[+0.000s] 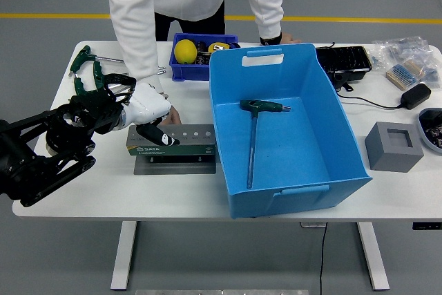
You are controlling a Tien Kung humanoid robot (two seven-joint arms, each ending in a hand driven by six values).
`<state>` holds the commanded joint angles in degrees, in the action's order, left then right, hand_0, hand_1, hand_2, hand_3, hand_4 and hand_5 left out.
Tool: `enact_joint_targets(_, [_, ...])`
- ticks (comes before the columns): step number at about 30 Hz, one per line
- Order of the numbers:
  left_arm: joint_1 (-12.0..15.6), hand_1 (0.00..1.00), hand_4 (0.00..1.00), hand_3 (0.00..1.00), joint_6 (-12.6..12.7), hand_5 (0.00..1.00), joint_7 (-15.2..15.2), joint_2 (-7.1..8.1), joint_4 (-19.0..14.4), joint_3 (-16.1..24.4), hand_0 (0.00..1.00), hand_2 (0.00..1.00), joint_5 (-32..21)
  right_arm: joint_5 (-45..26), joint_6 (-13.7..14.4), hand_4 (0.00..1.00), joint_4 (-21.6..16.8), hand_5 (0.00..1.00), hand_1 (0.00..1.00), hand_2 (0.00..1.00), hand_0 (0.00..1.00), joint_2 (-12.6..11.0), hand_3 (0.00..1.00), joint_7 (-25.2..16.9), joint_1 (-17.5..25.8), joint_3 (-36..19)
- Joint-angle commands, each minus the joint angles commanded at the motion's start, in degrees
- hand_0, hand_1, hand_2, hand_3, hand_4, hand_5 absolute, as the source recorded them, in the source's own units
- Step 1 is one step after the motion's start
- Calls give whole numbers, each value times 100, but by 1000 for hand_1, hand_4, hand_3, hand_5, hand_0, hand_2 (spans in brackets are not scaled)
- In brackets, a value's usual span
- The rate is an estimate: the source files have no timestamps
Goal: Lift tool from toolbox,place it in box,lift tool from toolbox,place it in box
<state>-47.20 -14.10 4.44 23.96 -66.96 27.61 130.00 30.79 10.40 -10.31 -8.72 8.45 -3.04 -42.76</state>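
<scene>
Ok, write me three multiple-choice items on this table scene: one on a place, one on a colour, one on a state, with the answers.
1. Where does the T-handle tool with the long shaft lie?
A. On the table's near edge
B. In the big blue box
C. On the grey foam block

2. What colour is the ball in the small blue bin?
A. Yellow
B. Red
C. White

3. What is the left hand doing?
A. Carrying a tool above the box
B. Resting off the table
C. Reaching down at the green toolbox

Answers: 1 B, it lies on the box floor. 2 A, it is plainly yellow. 3 C, its white hand sits at the toolbox's left end.
</scene>
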Motion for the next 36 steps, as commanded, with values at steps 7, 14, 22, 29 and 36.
enact_joint_targets(7, [1,215,885,123,17,985,-36,3,37,4,637,170,0,-11,4,908,0,867,669,758,713,0,714,-2,-3,6])
enact_joint_targets(14, [8,116,901,67,219,966,-125,12,71,32,448,96,0,-7,2,906,0,869,669,757,712,-1,713,-4,-4,2])
enact_joint_targets(22, [23,72,940,42,648,896,-305,22,76,81,382,69,0,-10,2,906,0,870,669,757,713,-1,714,-7,-3,7])
enact_joint_targets(29, [57,33,992,32,993,777,-382,44,-29,203,341,47,0,-16,3,906,0,870,669,756,713,0,714,-8,-1,10])
enact_joint_targets(36, [78,12,978,23,1395,627,-396,64,-172,411,314,35,0,-21,5,906,0,870,669,757,713,5,714,-8,3,15])
